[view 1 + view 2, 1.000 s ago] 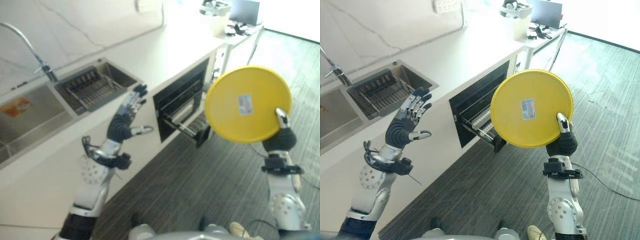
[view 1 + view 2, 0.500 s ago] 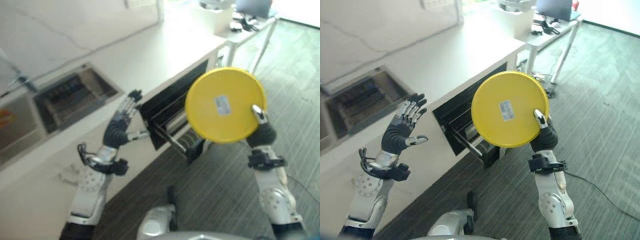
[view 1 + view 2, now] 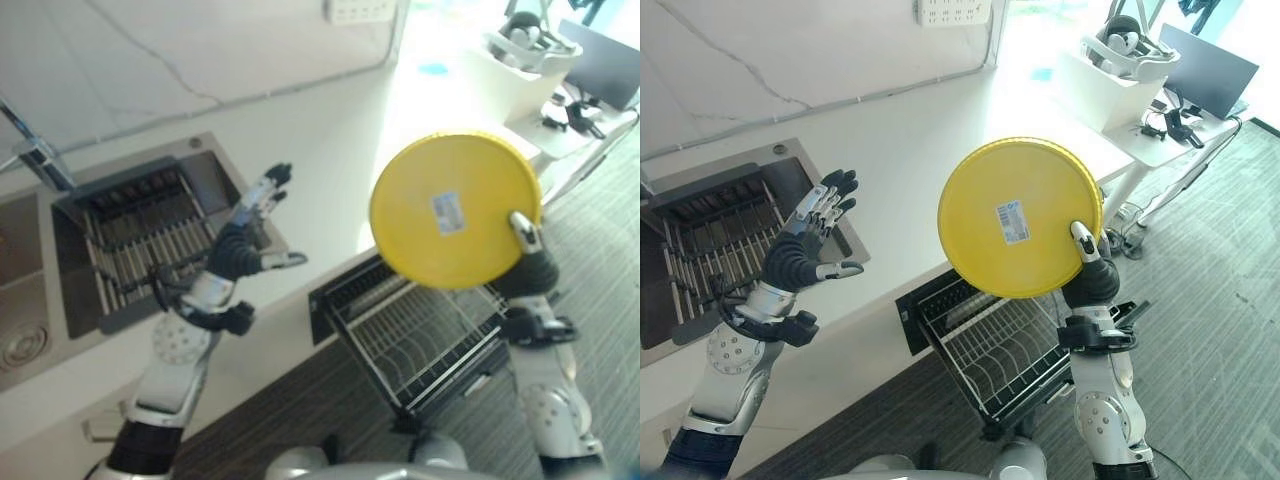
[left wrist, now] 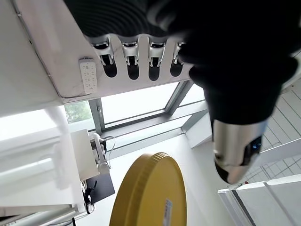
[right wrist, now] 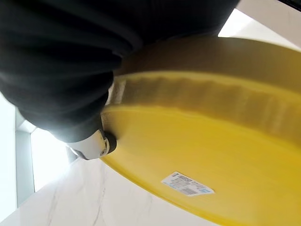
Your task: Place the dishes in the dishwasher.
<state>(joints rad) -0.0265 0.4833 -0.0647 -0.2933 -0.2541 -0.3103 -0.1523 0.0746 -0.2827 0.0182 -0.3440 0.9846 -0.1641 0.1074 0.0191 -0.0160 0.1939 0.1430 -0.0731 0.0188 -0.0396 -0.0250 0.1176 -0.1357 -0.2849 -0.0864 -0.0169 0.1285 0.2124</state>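
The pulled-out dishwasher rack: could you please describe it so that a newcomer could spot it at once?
Start at the long white counter with the sink set in it. Below its front edge, a dark opening holds the wire rack, drawn out over the striped floor beneath the yellow plate in the right hand. Unlike the sink's dark grid, it stands clear of the counter.
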